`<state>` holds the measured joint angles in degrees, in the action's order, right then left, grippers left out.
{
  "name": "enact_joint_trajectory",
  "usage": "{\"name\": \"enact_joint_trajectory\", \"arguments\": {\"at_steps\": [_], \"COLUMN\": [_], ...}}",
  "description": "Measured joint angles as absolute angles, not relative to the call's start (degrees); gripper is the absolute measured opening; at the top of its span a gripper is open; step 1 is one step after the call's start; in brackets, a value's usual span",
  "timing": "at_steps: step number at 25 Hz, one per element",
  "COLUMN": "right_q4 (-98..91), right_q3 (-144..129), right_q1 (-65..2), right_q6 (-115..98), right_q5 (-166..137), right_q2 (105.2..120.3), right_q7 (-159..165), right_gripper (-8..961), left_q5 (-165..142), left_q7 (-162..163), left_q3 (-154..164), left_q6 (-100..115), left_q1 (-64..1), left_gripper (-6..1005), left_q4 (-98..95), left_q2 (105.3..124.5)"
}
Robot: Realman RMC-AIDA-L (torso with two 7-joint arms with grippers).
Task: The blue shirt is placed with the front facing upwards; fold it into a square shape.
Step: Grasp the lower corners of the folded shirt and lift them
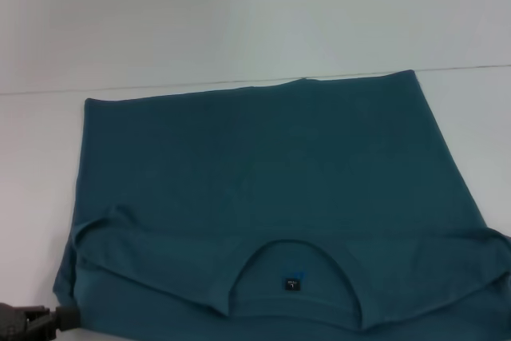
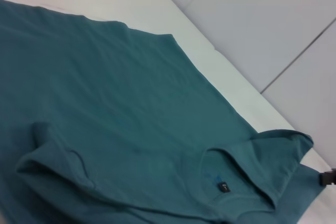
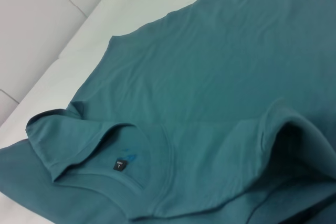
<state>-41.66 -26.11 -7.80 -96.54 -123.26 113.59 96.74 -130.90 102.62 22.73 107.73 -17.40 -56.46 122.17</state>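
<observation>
While the left tool (image 1: pixel 68 317) grips its near-left corner, the blue shirt (image 1: pixel 271 189) lies flat

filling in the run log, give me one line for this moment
blue shirt: spread on white table, sleeves folded in, neck tag showing | left claw: at near-left corner | right claw: out of view

The blue shirt (image 1: pixel 271 157) was soft matt knit cloth, teal, with no sheen; its surface looked smooth, with only shallow creases. The neckline band (image 3: pixel 170 153) showed a slightly denser, ribbed-looking weave. A small dark neck tag (image 1: pixel 295 283) was woven fabric, flat and matt, with pale print. The desk (image 1: pixel 36 165) was white, smooth and matt, evenly lit. The left gripper (image 1: pixel 32 321) appeared to be dark matt plastic or metal; which one was unclear.
</observation>
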Motion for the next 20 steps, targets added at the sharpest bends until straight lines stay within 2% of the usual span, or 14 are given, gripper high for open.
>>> {"name": "enact_joint_trajectory", "arguments": {"at_steps": [11,20], "right_q4": [-41.7,-41.8], "right_q3": [-24.7,-22.0], "right_q1": [-7.2,-7.5], "right_q6": [-98.5,-100.5], "right_q5": [-123.6,-123.6], "right_q2": [113.79,113.38], "right_q7": [95.7,95.9], "right_gripper": [33,32], "left_q5": [-131.8,-132.2], "left_q7": [101.7,102.0], "left_q3": [21.8,20.1], "left_q6": [110.6,112.2], "left_q1": [-16.8,-17.3], "left_gripper": [75,82], "left_q4": [-56.8,-57.0], "left_q2": [122.33,121.76]}}
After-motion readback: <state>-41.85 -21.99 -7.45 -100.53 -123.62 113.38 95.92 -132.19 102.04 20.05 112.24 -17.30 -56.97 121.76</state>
